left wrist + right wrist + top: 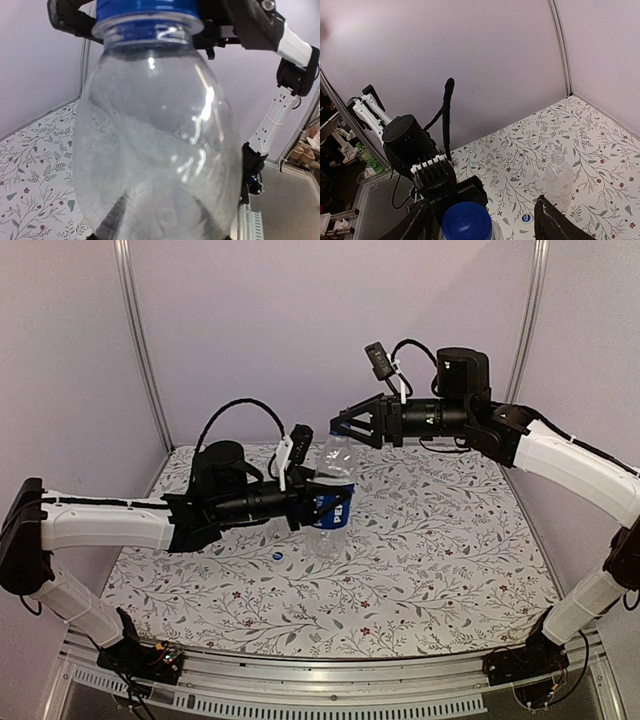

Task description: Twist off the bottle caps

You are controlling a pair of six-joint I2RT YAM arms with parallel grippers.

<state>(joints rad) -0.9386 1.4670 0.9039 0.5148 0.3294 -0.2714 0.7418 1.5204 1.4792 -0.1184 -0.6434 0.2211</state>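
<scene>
The labelled bottle is held upright in the air above the centre of the surface, clamped at its label by the left fingers. Its blue cap lies between the 2 open right fingers, seemingly untouched. An off-centre closure could slip off the cap, or twisting could spin the bottle in its hold.

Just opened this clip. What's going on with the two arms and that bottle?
The left end effector grips the labelled bottle upright around its middle. The right end effector is open at the bottle's top, with a finger on either side of the blue cap, not yet clamped on it. The plain bottle stands on the table already uncapped, with a loose blue cap lying near it.
</scene>
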